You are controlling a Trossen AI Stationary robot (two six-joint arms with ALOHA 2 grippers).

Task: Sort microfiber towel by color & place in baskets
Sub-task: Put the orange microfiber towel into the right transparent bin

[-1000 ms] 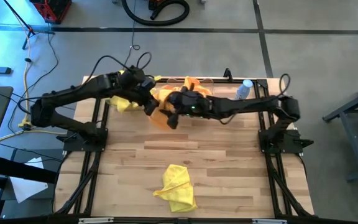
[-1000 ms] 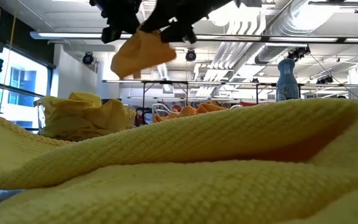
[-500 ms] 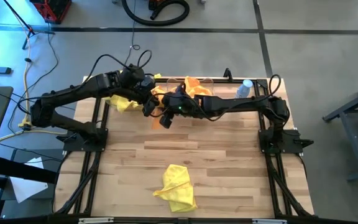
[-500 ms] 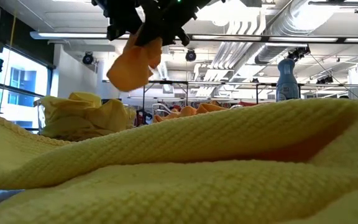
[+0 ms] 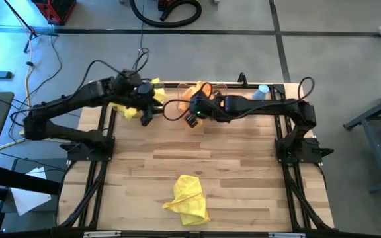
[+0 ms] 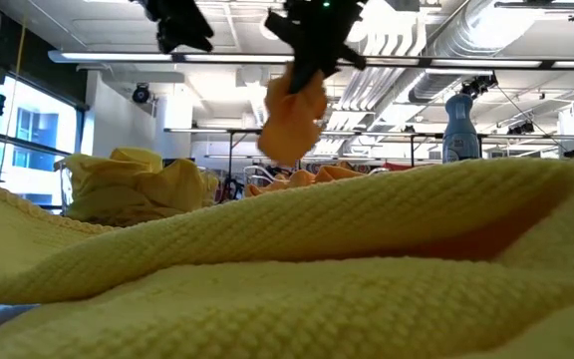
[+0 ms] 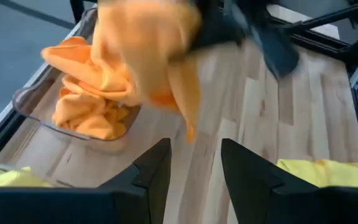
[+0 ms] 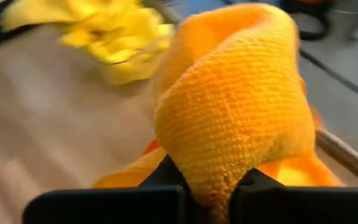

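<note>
two grippers sit near the table's far edge. the right gripper (image 5: 192,118) pinches an orange towel (image 6: 292,115), hanging above the table just beside the basket of orange towels (image 7: 82,109) at twelve o'clock. the left gripper (image 7: 194,165), fingers spread and empty, hovers by the yellow pile (image 5: 129,108) at eleven o'clock. another yellow towel (image 5: 188,198) lies at six o'clock.

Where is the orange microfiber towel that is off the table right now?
In the high view it hangs pinched in the right gripper, the orange towel beside the clear basket of orange cloths at the table's far edge.
</note>
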